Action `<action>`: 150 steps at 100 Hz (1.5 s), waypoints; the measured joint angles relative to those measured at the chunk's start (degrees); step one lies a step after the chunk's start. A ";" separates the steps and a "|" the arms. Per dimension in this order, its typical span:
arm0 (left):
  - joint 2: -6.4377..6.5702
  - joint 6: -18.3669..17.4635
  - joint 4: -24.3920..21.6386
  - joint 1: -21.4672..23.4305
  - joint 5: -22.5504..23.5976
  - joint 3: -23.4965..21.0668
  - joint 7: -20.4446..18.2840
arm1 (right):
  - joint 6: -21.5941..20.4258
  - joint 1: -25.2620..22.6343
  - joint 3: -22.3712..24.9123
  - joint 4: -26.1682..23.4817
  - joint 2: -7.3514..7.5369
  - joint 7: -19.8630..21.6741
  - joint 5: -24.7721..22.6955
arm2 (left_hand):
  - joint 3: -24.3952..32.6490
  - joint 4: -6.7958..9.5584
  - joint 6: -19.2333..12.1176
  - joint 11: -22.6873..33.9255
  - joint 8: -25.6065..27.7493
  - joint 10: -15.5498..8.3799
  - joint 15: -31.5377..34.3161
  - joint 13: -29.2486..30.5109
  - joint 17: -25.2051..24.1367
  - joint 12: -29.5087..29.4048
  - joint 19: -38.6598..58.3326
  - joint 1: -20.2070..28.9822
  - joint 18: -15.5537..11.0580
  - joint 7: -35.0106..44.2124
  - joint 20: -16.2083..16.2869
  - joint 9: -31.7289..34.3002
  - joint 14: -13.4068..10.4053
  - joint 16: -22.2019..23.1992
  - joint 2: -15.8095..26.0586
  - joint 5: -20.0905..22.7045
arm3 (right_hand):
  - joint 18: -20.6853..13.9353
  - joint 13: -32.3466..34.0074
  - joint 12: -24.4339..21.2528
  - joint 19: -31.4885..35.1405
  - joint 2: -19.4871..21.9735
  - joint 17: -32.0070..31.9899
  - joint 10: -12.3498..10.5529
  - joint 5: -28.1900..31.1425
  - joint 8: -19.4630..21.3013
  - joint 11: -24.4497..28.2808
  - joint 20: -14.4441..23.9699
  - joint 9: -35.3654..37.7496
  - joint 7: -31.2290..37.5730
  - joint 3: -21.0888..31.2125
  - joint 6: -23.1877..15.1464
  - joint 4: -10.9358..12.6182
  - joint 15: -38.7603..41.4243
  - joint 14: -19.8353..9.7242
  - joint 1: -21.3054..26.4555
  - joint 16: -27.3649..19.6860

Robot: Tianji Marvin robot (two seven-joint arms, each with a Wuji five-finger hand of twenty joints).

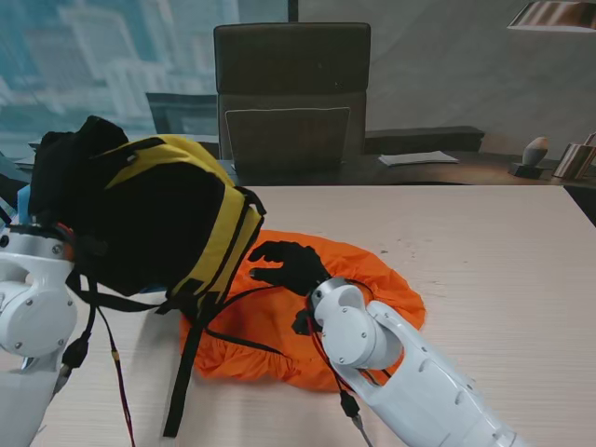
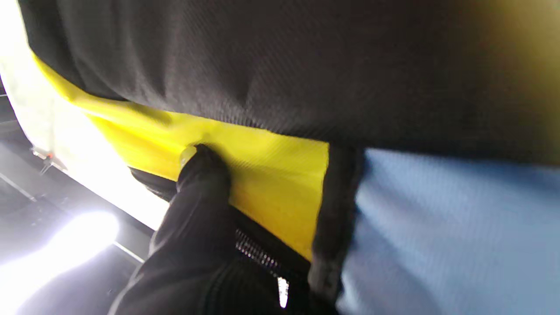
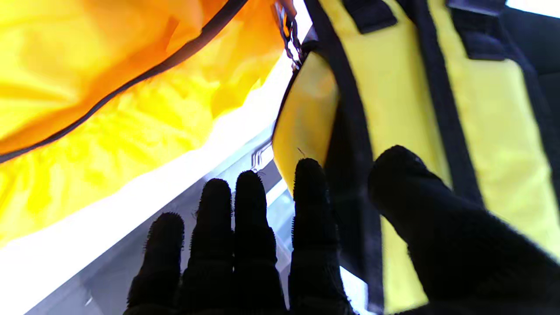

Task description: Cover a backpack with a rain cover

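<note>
Our left hand [image 2: 192,245] grips the black-and-yellow backpack [image 1: 158,219], lifted at table's left. Right hand [image 1: 291,265] hovers spread over the orange rain cover [image 1: 372,279], holding nothing. Risk: dangling straps [image 1: 191,363] snag the cover's elastic edge, or the pack slips.

left hand [image 2: 192,245]: hidden behind backpack [image 1: 158,219] in stand view | rain cover [image 1: 307,317]: partly under backpack | grip: unclear
</note>
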 measured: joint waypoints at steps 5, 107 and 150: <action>0.11 0.23 -0.13 -1.51 -1.22 1.05 -0.35 | -0.63 -1.16 1.64 -0.92 1.01 0.49 -1.97 | 0.00 0.00 0.00 0.00 0.00 0.00 0.00 0.00 0.00 0.01 0.00 0.00 0.00 0.00 0.00 -0.02 0.00 0.00 0.00 0.00 | 0.37 0.01 0.00 0.00 -0.07 -0.14 0.00 0.00 0.00 0.00 0.00 0.00 0.00 -0.04 -0.26 0.00 0.66 0.00 0.00 0.03; -2.09 3.42 14.84 -15.27 -13.63 25.63 3.61 | 7.59 6.62 -2.79 20.93 9.01 3.30 -37.01 | 0.02 0.00 -0.05 -0.57 0.00 0.05 -1.57 2.75 4.12 0.03 -0.05 0.06 1.45 0.11 -0.57 1.10 -0.04 0.01 0.00 0.00 | 3.23 -9.27 1.81 -16.51 -6.30 -2.05 -6.66 -23.28 3.24 8.86 11.89 -14.93 3.21 -22.38 -5.13 1.38 3.40 -4.26 -1.62 1.21; -1.90 -4.97 20.50 -17.35 -11.32 34.81 0.48 | 4.38 10.94 -5.87 30.41 5.87 -7.17 -30.37 | 0.19 0.00 -0.05 -1.64 -3.52 0.11 -2.92 1.99 4.58 0.03 -1.31 0.02 2.32 0.11 -0.74 1.10 -0.72 -0.60 0.16 0.00 | 1.07 14.34 6.31 17.44 -20.36 20.13 -7.83 -25.35 9.36 19.73 10.66 -9.90 10.26 14.08 -18.06 -4.27 25.99 -3.38 19.73 9.89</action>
